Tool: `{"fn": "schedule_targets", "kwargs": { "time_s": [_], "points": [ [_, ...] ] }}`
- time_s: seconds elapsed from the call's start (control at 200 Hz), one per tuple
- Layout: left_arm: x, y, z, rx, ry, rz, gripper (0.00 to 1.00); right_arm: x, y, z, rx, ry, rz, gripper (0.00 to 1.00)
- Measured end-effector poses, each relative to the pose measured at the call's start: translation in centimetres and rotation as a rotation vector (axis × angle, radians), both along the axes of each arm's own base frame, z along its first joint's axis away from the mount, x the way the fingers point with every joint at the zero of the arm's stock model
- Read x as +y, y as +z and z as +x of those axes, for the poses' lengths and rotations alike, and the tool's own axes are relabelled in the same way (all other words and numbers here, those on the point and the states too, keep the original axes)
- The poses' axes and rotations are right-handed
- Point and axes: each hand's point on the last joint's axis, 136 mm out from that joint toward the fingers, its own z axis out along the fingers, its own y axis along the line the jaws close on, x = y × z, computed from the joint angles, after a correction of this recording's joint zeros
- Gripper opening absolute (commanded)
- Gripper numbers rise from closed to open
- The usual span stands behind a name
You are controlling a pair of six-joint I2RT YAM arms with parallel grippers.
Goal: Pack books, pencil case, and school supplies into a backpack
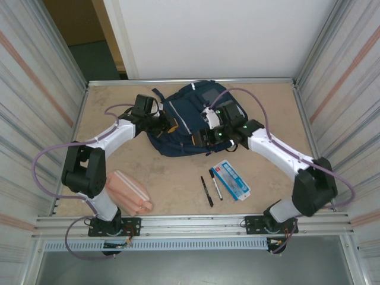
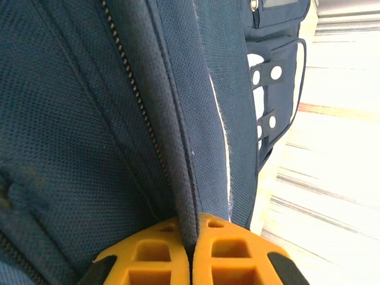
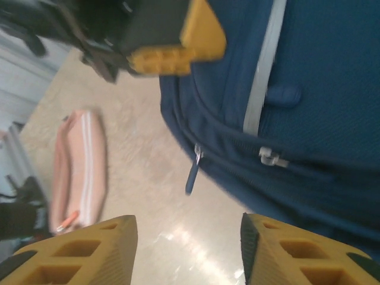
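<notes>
left gripper [image 2: 190, 240] is pinching a fold of the backpack [image 1: 184, 119], far edge of the table [image 1: 172, 178]; right gripper [image 3: 189, 243] spread and empty by the zipper pull [image 3: 193, 172]. Tiny tab, easy to miss, and the bag slides if that pinch slips

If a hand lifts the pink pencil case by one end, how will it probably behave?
The pencil case looks soft and rounded, so it would probably sag. It lies flat on the table, so rolling seems unlikely.
</notes>
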Motion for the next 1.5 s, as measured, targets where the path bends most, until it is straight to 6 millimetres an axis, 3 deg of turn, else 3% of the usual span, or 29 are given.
{"fn": "schedule_targets", "kwargs": {
  "time_s": [0.155, 0.326, 0.496, 0.687, 0.862, 0.937, 1.007, 1.097, 1.188, 1.268, 1.393, 1.498],
  "points": [
    [0.1, -0.1, -0.2, -0.001, -0.009, 0.008, 0.0, 0.0, 1.8, -1.3, -0.347, 0.151, -0.057, 0.56],
    [-0.1, -0.1, -0.3, 0.003, -0.015, 0.006, 0.0, -0.2, -0.7, -0.8, -0.581, 0.34, -0.228, 0.57],
    [-0.4, -0.1, -1.0, 0.013, -0.035, 0.004, 0.0, 0.1, -2.8, 0.2, -0.668, 0.471, -0.34, 0.57],
    [-0.7, 0.1, -1.9, 0.022, -0.052, 0.003, 0.0, 2.7, -2.3, 1.8, -0.749, 0.569, -0.329, 0.57],
    [-0.8, 0.2, -2.6, 0.024, -0.061, 0.003, 0.0, 4.3, -5.4, 3.0, -0.725, 0.594, -0.356, 0.56],
    [-0.9, 0.2, -2.7, 0.027, -0.064, 0.003, 0.0, 4.5, -6.7, 3.5, -0.7, 0.582, -0.37, 0.49],
    [-0.8, 0.1, -2.6, 0.027, -0.06, 0.008, 0.0, 4.7, -7.0, 4.0, -0.694, 0.551, -0.377, 0.22],
    [-0.6, 0.2, -2.3, 0.01, -0.055, 0.017, 0.0, 5.0, -6.8, 4.2, -0.692, 0.516, -0.378, 0.06],
    [-0.3, 0.5, -1.6, -0.021, -0.075, 0.041, 0.23, 5.1, -6.2, 4.6, -0.688, 0.475, -0.352, 0.0],
    [-0.3, 1.4, -0.8, -0.079, -0.111, 0.08, 0.33, 5.2, -5.7, 5.1, -0.668, 0.432, -0.321, 0.0],
    [-0.2, 3.1, 0.1, -0.155, -0.148, 0.115, 0.37, 5.3, -5.1, 6.4, -0.611, 0.362, -0.28, 0.0],
    [0.2, 3.6, -0.3, -0.208, -0.158, 0.138, 0.37, 5.5, -4.9, 7.4, -0.533, 0.294, -0.244, 0.0]
  ]
}}
